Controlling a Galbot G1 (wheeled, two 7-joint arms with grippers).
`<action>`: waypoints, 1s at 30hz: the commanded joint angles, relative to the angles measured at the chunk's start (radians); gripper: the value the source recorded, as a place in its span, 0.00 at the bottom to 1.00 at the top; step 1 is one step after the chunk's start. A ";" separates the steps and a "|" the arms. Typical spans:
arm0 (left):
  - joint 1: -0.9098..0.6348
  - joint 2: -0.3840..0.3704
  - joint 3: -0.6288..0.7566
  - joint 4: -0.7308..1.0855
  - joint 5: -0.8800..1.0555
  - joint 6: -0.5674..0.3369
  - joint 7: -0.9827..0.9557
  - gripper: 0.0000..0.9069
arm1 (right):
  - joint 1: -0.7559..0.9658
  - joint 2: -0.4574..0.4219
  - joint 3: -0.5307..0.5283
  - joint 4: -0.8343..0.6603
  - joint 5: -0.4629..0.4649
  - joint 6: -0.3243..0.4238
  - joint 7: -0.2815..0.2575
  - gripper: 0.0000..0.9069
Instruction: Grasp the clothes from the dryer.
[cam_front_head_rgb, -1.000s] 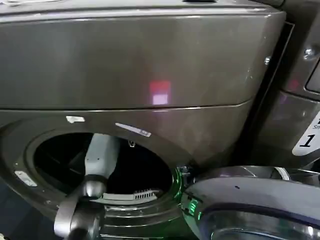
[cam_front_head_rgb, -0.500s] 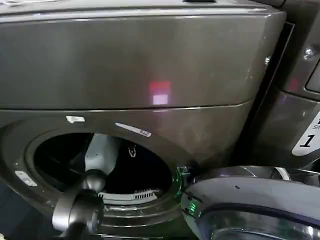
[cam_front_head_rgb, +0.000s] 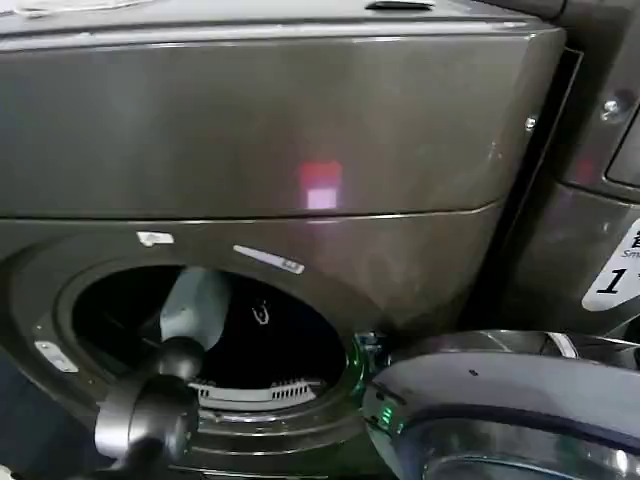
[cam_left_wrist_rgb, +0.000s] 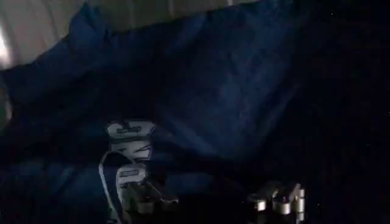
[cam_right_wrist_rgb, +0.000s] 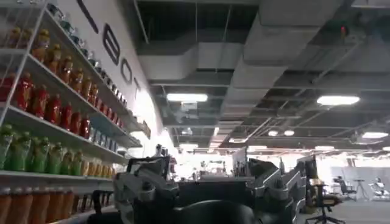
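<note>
The left arm reaches through the round opening of the dryer (cam_front_head_rgb: 250, 150), its pale forearm well inside the dark drum, so the step in hand looks like the approach to the grasp, not the lift out. The dryer's glass door (cam_front_head_rgb: 500, 420) hangs open beside the opening, on the robot's right.

In the left wrist view, the clothes (cam_left_wrist_rgb: 201, 103) lie heaped in the drum, a dark navy garment with a band of pale lettering running toward the camera. The left end effector (cam_left_wrist_rgb: 210, 201) hovers just over that fabric, close to the lettering. Its two metal fingertips (cam_left_wrist_rgb: 277, 201) stand apart with dark cloth showing between them, so it is released and grasping nothing yet. Whether the tips already touch the cloth cannot be told in this dim light.

The right end effector (cam_right_wrist_rgb: 207, 189) is parked away from the dryer, pointing up toward the ceiling and a shelf of bottles (cam_right_wrist_rgb: 42, 115); its fingers appear spread and empty.

The next move, as I judge it, calls for a short push down into the heap so that a fold of cloth sits between the fingers, then a firm clench before drawing back through the opening, keeping clear of the dryer's rim.
</note>
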 joint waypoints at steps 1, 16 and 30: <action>0.021 0.003 0.012 -0.013 -0.056 0.026 -0.004 0.00 | -0.001 -0.001 -0.002 0.005 0.000 -0.003 0.002 1.00; 0.047 0.003 0.024 -0.127 -0.235 0.101 -0.172 0.00 | -0.006 -0.003 0.013 0.007 -0.005 -0.042 0.019 1.00; 0.086 -0.057 0.084 -0.364 -0.685 0.308 -0.909 0.00 | 0.001 0.000 -0.014 0.029 -0.059 -0.069 0.036 1.00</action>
